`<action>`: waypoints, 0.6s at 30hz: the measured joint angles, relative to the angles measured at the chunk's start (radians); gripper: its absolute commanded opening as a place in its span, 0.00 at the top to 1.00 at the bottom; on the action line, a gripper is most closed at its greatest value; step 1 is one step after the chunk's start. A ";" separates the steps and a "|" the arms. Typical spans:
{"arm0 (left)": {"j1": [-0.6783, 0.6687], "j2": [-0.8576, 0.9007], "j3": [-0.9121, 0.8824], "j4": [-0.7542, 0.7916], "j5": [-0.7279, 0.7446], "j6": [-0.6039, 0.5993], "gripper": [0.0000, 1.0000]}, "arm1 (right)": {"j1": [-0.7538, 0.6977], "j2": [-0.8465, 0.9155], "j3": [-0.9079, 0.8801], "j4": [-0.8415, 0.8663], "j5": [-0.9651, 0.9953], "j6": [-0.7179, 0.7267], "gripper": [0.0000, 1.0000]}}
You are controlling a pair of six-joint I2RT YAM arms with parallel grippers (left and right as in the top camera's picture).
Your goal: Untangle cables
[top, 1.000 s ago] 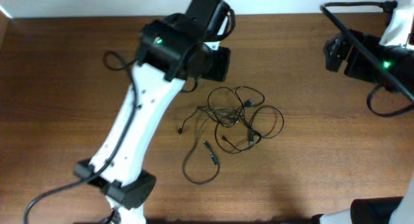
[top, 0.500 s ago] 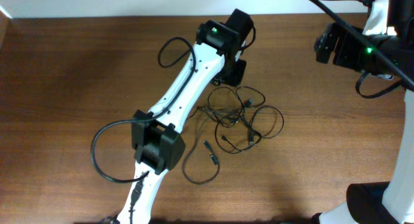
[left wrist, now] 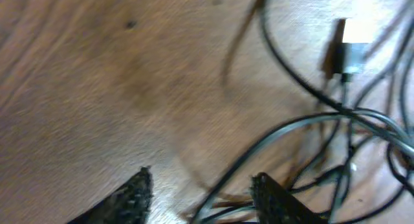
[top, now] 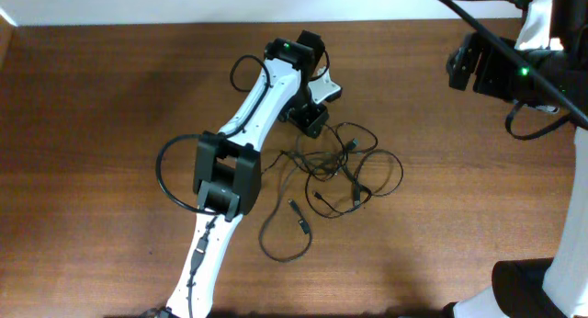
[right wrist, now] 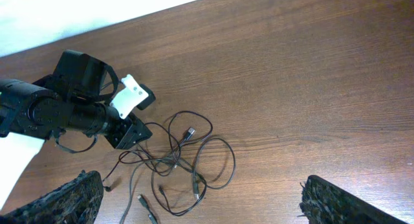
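Left arm (top: pixel 241 139) slants up from the bottom edge of the desk (top: pixel 92 125). Elbow sits mid-left and the wrist bends down toward the middle. Left claw (left wrist: pixel 204 197) is spread, with its tips low over the wood. Its fingertips (left wrist: pixel 134 197) are dark, textured and clearly apart. One thin strand runs up through the gap between them. The wrist view is blurred, so cannot tell if it touches either tip, but it isn't pinched.

Cables (top: pixel 335 166) are a black tangle lying on the desk, a bit right of centre, just below and right of the left claw. From overhead, cannot tell whether the top loop touches the claw. Loops overlap in a knot in the middle, and a wider loop (top: pixel 393 171) bulges out on the right. One cord trails off to the lower left in an open curl (top: pixel 276 246), with a plug (top: pixel 299 217) lying just beside it. A small connector end (top: pixel 257 184) pokes out left of the tangle. In the left wrist view a light-tipped connector lies upper right, past the fingertips, with several strands crossing below it.

Right arm (top: pixel 524 70) is at the top right corner, green light on, well apart from the cables. Right claw (right wrist: pixel 199 203) is spread wide, with its tips at the two bottom corners of its wrist view. It is up off the desk, looking down on the tangle.
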 measured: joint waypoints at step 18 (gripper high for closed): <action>0.001 0.036 0.100 -0.149 0.031 -0.034 1.00 | 0.000 0.029 -0.021 0.000 0.000 0.000 0.01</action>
